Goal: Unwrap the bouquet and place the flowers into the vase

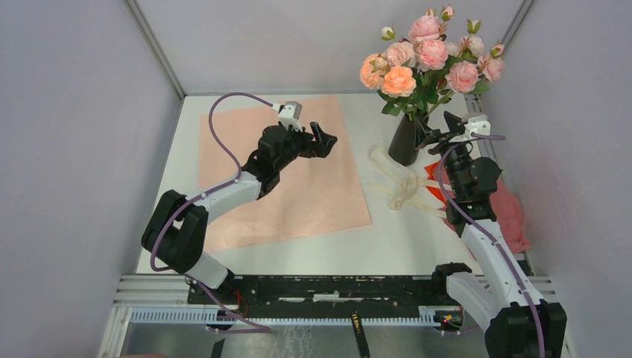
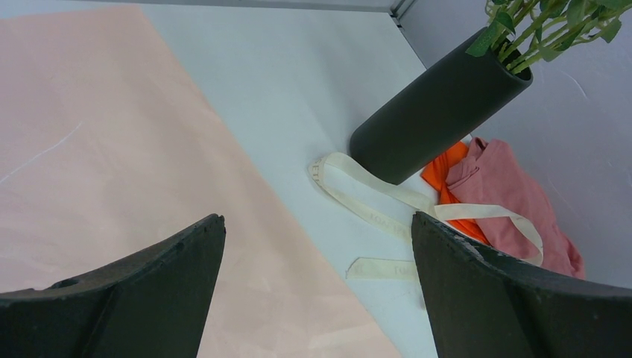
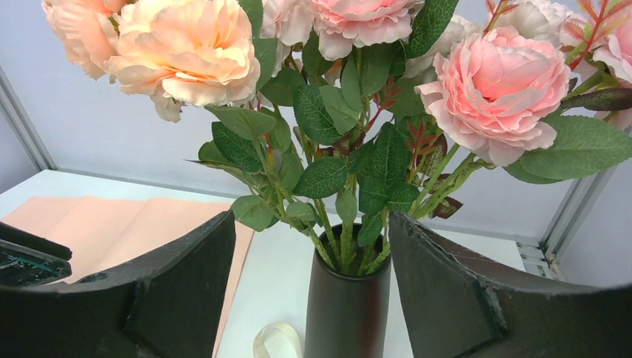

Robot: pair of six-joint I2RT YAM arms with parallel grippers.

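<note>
The flowers (image 1: pixel 428 52), pink and peach roses on green stems, stand upright in the black vase (image 1: pixel 406 142) at the table's back right. The bouquet's pink wrapping paper (image 1: pixel 283 179) lies spread flat on the left half. My right gripper (image 1: pixel 436 128) is open just right of the vase. In the right wrist view the vase (image 3: pixel 346 306) stands between its spread fingers (image 3: pixel 311 216), with the flowers (image 3: pixel 492 89) above. My left gripper (image 1: pixel 324 138) hovers open and holds nothing over the paper's far right part. The left wrist view shows its gripper (image 2: pixel 317 224) above the paper's edge (image 2: pixel 112 149).
A loose cream ribbon (image 1: pixel 402 186) lies on the table in front of the vase. A darker pink cloth (image 1: pixel 510 212) with an orange piece (image 2: pixel 447 168) sits by the right wall. Grey walls close in the table on three sides.
</note>
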